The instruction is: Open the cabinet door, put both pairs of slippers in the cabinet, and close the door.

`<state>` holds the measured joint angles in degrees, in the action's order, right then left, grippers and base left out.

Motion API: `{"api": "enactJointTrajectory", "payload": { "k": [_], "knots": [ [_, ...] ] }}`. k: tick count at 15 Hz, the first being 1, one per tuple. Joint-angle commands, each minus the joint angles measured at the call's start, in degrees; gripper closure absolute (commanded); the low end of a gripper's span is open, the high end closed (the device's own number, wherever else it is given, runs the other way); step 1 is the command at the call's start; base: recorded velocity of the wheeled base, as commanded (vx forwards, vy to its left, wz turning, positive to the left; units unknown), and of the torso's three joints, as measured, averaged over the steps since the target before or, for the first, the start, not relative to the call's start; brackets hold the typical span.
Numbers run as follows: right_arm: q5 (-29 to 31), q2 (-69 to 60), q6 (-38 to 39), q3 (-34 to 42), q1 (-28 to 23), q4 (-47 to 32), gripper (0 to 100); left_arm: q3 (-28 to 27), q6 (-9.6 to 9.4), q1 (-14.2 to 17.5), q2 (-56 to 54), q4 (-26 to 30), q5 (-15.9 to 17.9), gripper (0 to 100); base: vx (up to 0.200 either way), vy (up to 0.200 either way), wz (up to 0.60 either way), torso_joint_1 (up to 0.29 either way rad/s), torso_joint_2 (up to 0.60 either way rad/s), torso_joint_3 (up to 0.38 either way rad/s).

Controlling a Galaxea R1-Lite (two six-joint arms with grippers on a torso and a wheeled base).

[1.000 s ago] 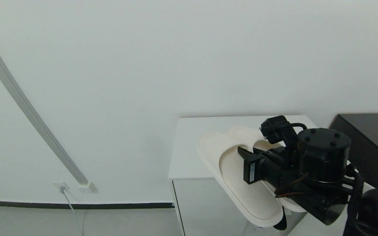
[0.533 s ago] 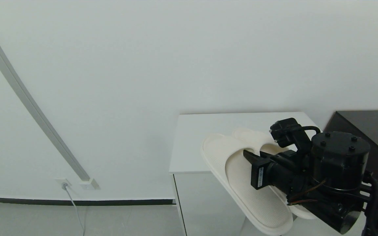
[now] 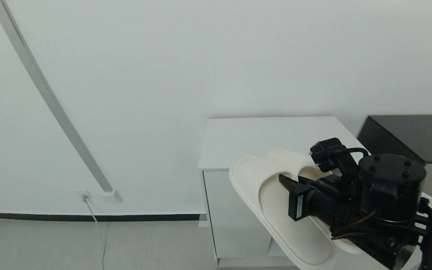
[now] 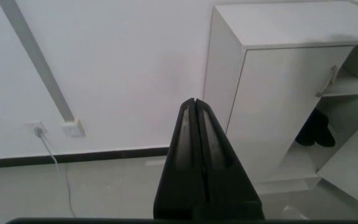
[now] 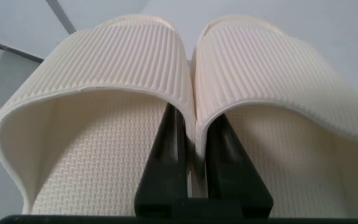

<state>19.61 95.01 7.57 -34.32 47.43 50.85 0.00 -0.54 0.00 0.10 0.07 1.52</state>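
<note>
— Slippers (image 3: 272, 210): where have you got them?

— In the air on my right, in front of the cabinet (image 3: 268, 138) and apart from it, as far as I can judge. Toes point up toward the cabinet, heels hang lower, soles tilted.

— And the grip?

— My right claw (image 5: 194, 134) comes in from the heel side, one finger under each strap. It is closed on the two inner walls where the slippers touch. I take that as the reason for the hold: one pinch carries both, side by side.

— So they sit around the claw?

— Yes, straps over the fingers, toes out beyond the tips.

— Left side?

— My left claw (image 4: 195, 109) has its fingers pressed flat together with nothing between them, well apart from the cabinet. Its wrist view shows the cabinet standing open, with a shelf (image 4: 353, 87) and, I think, a dark pair (image 4: 316, 132) on the level below.

— Next?

— I judge the cream pair must go into that opening, toes first.
</note>
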Motion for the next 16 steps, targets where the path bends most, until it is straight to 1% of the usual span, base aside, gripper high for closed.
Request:
{"api": "enactJointTrajectory", "payload": {
  "k": [1, 15, 16],
  "knots": [
    [0.0, -0.4, -0.1, 0.5, 0.0, 0.0, 100, 0.0, 0.01, 0.0, 0.0, 0.0, 0.0, 100, 0.000, 0.000, 0.00, 0.000, 0.00, 0.000],
    [0.0, -0.4, -0.2, 1.4, 0.5, 0.0, 100, 0.0, 0.27, 0.0, 0.0, 0.0, 0.0, 100, 0.000, 0.000, 0.00, 0.000, 0.00, 0.000],
    [0.1, -0.4, -0.3, 1.4, 0.6, 0.0, 100, 0.0, 0.27, 0.0, 0.0, 0.0, 0.0, 100, 0.000, -0.200, 0.00, 0.007, 0.00, -0.002]
  ]
}}
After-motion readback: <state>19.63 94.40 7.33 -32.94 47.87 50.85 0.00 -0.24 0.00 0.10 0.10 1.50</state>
